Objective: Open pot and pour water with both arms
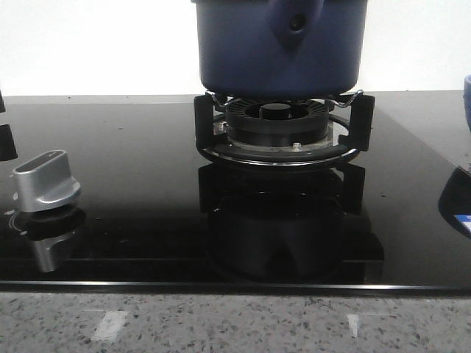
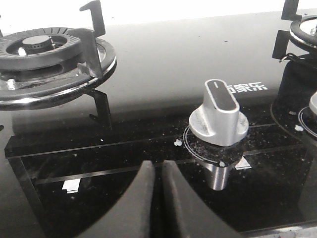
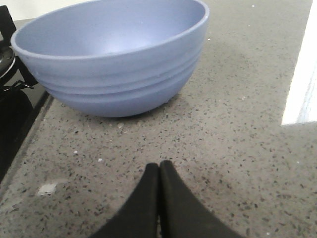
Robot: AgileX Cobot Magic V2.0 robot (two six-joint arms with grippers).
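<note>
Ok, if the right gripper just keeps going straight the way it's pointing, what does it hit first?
Most likely the light blue bowl: the right gripper, fingers shut, points over bare speckled countertop toward its lower wall. Depth is unclear.

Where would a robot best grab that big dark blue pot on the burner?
Probably by the tapered handle mount on the pot, which faces the robot, so come from the front. The straight sides look too wide for the grippers; the lid is out of view.

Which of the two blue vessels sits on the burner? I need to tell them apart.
The dark navy pot, straight-sided, sits on the burner. The lighter blue bowl rests on the speckled counter.
</note>
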